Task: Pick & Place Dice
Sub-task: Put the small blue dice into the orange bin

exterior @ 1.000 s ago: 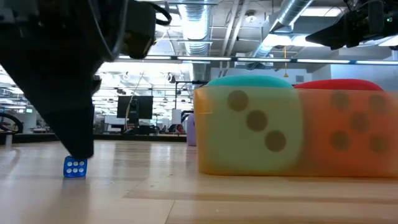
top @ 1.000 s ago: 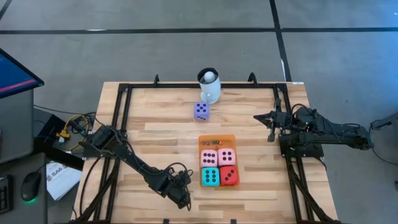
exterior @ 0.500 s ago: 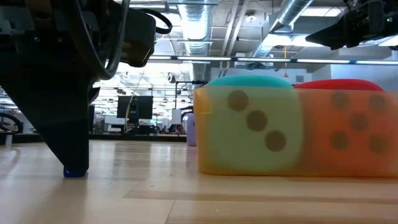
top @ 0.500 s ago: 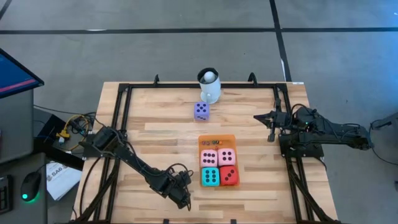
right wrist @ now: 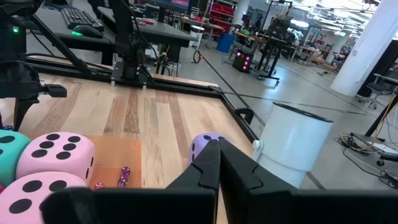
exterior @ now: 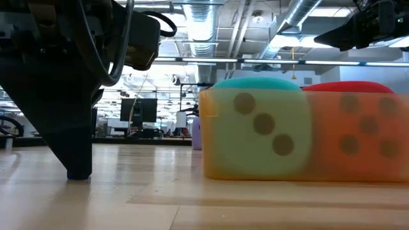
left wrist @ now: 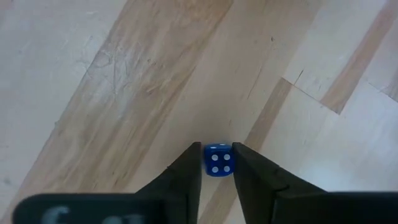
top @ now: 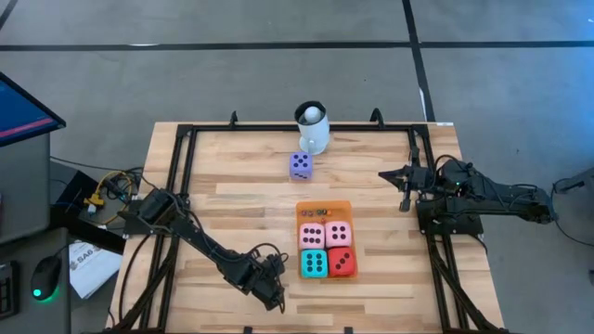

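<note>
My left gripper [top: 276,299] points down near the table's near edge, left of the dice, shut on a small blue die [left wrist: 217,160]. In the low view its fingers [exterior: 78,167] hide that die. Two pink dice [top: 325,234], a teal die [top: 314,263] and a red die [top: 342,263] sit in an orange tray [top: 324,208], with tiny coloured pieces [top: 316,212] on its far strip. A purple die [top: 300,166] rests on the wood near a white mug [top: 312,130]. My right gripper [top: 382,173] is shut and hovers by the right edge. My left gripper pinches the small blue die by two opposite side faces [left wrist: 207,163], between the free ends of its two fingers [left wrist: 188,171]. The fingers come from above, pointing down. The die's bottom rests on the wooden tabletop.
A black frame [top: 186,148] runs round the tabletop's edges. The white mug with a ball stands at the far edge. Bare wood [top: 232,204] lies between my left gripper and the tray. The teal die [exterior: 255,134] and the red die [exterior: 358,134] fill the low view's right.
My left gripper has come down onto the tabletop over the small blue die. A second ago the die showed below and beside the fingertip in the low view; now the fingers hide it. The large dice stayed where they were.
</note>
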Robot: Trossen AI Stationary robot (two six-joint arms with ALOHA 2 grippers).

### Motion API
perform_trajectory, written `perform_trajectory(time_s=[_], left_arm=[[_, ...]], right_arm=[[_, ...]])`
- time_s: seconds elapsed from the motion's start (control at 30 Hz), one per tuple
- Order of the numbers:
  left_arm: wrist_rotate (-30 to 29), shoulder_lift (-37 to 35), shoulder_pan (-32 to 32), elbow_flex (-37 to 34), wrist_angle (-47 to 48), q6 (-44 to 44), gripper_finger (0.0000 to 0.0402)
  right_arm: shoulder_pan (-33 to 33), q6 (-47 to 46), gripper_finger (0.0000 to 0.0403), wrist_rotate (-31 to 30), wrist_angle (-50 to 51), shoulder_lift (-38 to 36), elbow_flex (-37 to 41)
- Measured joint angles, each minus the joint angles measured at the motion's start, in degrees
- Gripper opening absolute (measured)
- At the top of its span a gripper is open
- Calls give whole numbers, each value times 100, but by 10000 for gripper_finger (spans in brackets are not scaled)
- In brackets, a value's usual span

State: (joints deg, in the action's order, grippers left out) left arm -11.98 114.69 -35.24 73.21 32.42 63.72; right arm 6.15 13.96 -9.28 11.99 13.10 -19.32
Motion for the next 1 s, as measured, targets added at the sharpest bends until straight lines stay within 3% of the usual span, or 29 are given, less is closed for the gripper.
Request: perform_trajectory(time_s=[0.2,0.63,0.83,1.0], left_arm=[[38,0,0,0,-70,-2,43],[39,-98,134,-14,-45,-184,44],[-674,-546,328,-15,-40,-410,47],[-1609,-1054,603,-7,-65,-519,44]], right_arm=[[1,0,0,0,-2,0,-1],[0,0,0,0,-3,0,-1],[0,0,0,0,-4,0,-2],[-1,0,0,0,-7,0,0]])
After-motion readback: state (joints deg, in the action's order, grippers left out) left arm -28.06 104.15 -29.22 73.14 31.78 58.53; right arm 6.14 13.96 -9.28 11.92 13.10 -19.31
